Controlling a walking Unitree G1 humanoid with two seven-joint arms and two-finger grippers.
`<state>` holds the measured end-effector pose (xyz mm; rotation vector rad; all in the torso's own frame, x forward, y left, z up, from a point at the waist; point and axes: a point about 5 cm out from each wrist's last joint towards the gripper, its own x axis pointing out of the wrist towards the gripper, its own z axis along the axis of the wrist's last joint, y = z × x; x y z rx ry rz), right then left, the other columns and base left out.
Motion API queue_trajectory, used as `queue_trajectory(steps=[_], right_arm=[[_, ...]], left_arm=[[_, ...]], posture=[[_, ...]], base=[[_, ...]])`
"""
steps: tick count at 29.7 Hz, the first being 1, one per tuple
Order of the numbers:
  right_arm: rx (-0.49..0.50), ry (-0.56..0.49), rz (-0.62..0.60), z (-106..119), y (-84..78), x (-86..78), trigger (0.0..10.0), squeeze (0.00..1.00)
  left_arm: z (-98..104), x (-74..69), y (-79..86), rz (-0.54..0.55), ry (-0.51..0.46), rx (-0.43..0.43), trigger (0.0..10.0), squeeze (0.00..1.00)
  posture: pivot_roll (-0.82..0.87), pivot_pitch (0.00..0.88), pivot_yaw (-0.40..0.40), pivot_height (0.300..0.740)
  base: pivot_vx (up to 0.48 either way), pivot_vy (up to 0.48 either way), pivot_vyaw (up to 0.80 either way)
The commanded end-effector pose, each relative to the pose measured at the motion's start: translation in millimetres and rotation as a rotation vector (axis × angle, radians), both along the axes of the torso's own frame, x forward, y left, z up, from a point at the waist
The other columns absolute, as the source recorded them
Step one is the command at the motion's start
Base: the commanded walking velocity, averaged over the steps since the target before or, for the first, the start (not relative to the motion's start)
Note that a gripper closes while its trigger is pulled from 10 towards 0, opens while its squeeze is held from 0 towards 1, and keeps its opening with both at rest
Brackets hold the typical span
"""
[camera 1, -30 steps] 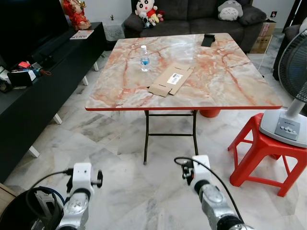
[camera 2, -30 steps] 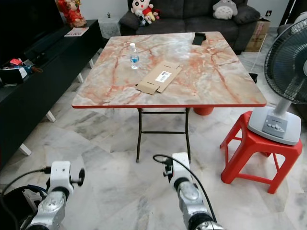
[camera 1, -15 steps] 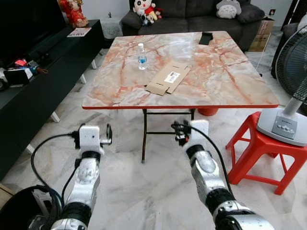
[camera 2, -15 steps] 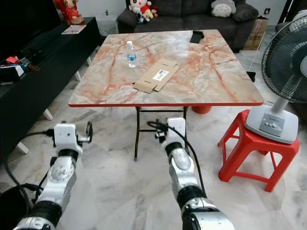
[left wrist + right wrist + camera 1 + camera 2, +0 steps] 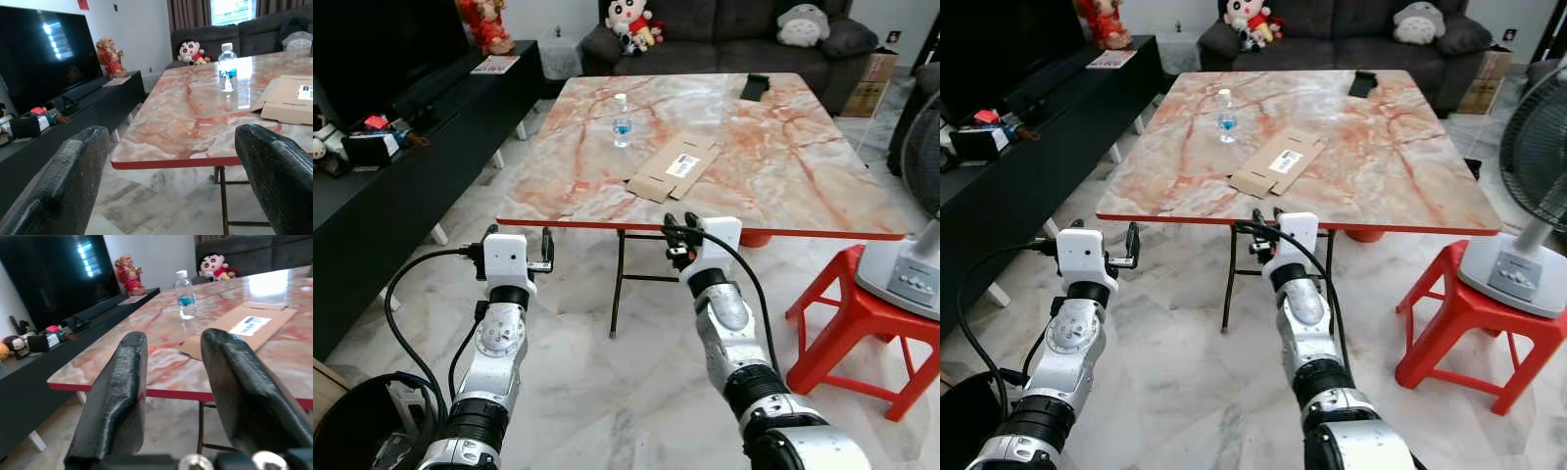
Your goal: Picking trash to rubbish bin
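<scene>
Flattened brown cardboard box (image 5: 673,167), bearing a white barcode label, lies near the middle of the marble-patterned table (image 5: 783,181); a small clear water bottle (image 5: 622,120) with blue label and white cap stands upright at its 10 o'clock, apart from it. A black rubbish bin (image 5: 352,431) sits on the floor at 7 o'clock of the left eye view.

Surroundings, by size: dark sofa (image 5: 724,34) with plush toys at 12 o'clock beyond the table; black TV console (image 5: 401,157) at 9 o'clock; white fan (image 5: 915,264) on a red plastic stool (image 5: 862,323) at 3 o'clock; a black object (image 5: 756,86) on the table's far edge. Floor of pale marble tile.

Left gripper (image 5: 176,181): raised before the table's near edge, fingers spread wide, empty. Right gripper (image 5: 173,382): likewise raised, fingers moderately parted, empty, directed at the cardboard and bottle.
</scene>
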<state>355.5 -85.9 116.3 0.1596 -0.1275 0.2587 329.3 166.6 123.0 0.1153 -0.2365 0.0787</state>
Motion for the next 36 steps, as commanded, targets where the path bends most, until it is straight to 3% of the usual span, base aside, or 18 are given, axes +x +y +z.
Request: queue_trajectory(steps=[1,16,17,25,36], right_arm=[[0.008,-0.019,-0.011,8,-2.6,3.8,10.0,1.0],[-0.029,-0.038,-0.034,18,-4.9,9.0,10.0,1.0],[-0.038,-0.036,-0.027,19,-2.8,9.5,10.0,0.0],[-0.021,-0.036,-0.019,21,1.2,10.2,10.0,0.0],[-0.042,-0.082,-0.003,30,5.3,11.0,10.0,0.0]], left_arm=[[5,0.1,-0.1,-0.004,-0.015,-0.001,10.0,0.0],[11,2.5,3.2,-0.003,-0.007,0.009,10.0,0.0],[12,3.0,4.0,-0.003,-0.007,0.011,10.0,0.0],[15,3.7,4.4,-0.004,-0.011,0.015,10.0,0.0],[18,4.7,4.9,-0.004,-0.014,0.018,10.0,0.0]], posture=[[0.09,0.0,0.057,0.74],[0.1,0.0,0.059,0.74],[0.1,0.0,0.063,0.74],[0.11,0.0,0.063,0.74],[0.12,0.0,0.063,0.74]], base=[[0.315,0.0,0.0],[0.318,0.0,0.0],[0.315,0.0,0.0],[0.316,0.0,-0.49],[0.317,0.0,0.0]])
